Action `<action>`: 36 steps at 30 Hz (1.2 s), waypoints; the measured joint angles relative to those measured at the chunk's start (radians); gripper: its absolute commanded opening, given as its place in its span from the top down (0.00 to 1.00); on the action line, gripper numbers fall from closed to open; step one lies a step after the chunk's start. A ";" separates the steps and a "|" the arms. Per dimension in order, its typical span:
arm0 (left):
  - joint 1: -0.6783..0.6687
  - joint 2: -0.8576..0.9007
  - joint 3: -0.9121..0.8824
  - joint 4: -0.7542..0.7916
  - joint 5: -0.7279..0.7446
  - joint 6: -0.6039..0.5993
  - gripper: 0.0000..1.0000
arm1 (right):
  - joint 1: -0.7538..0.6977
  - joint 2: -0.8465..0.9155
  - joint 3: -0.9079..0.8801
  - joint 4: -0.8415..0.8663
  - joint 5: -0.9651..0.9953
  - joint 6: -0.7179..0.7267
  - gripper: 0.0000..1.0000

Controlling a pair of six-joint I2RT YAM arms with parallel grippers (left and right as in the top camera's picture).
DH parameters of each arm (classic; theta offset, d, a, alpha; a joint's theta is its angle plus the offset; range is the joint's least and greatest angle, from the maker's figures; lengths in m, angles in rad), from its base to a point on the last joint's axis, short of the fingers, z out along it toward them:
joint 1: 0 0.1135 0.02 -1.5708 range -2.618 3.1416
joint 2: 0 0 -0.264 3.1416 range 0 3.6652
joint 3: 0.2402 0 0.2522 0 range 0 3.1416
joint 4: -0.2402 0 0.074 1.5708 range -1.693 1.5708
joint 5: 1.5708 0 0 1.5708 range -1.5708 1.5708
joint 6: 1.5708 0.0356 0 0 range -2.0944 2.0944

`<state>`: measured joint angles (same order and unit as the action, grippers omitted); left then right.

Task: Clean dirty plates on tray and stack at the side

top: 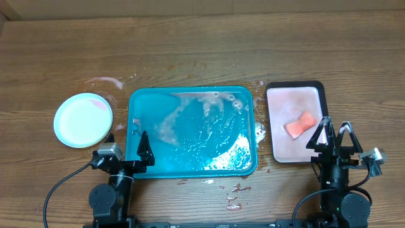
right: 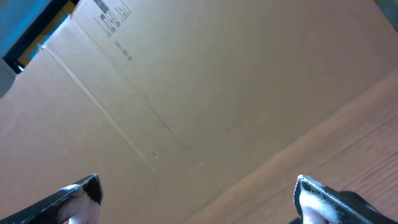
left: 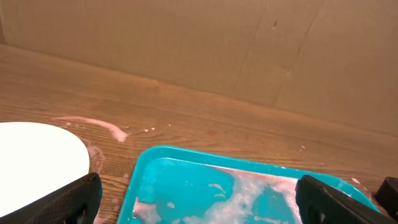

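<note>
With the left gripper (top: pixel 126 143) and right gripper (top: pixel 333 134) held wide open and empty, and the plates (top: pixel 83 120) set just left of the foamy tray (top: pixel 190 158), a pink trace on the top plate could be left uncleaned, the sponge (top: pixel 300 125) being parked well apart.

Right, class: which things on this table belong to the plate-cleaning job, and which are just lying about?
Job: pale plate at the side; teal tray, wet and foamy; sponge on the pink tray.
Lying about: reddish splashes on the wood; cardboard wall behind.
</note>
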<state>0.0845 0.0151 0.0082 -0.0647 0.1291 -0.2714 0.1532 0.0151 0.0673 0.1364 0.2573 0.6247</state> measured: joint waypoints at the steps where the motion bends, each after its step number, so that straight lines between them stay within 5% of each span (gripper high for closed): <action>1: 0.000 0.000 0.000 0.000 0.000 0.000 0.00 | 0.000 0.000 -0.006 0.002 0.000 0.001 0.00; 13: 0.000 0.000 0.000 0.000 0.000 0.000 0.00 | 0.000 0.000 -0.049 -0.036 -0.085 -0.110 0.00; 20: 0.000 0.000 0.000 0.000 0.000 0.000 0.00 | 0.000 0.000 -0.049 -0.214 -0.198 -0.222 0.00; 36: 0.000 0.000 0.000 0.000 0.000 0.000 0.01 | 0.000 0.000 -0.049 -0.226 -0.254 -0.325 0.00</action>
<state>0.0845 0.0151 0.0082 -0.0647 0.1291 -0.2714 0.1532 0.0151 0.0181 -0.0898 0.0036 0.3000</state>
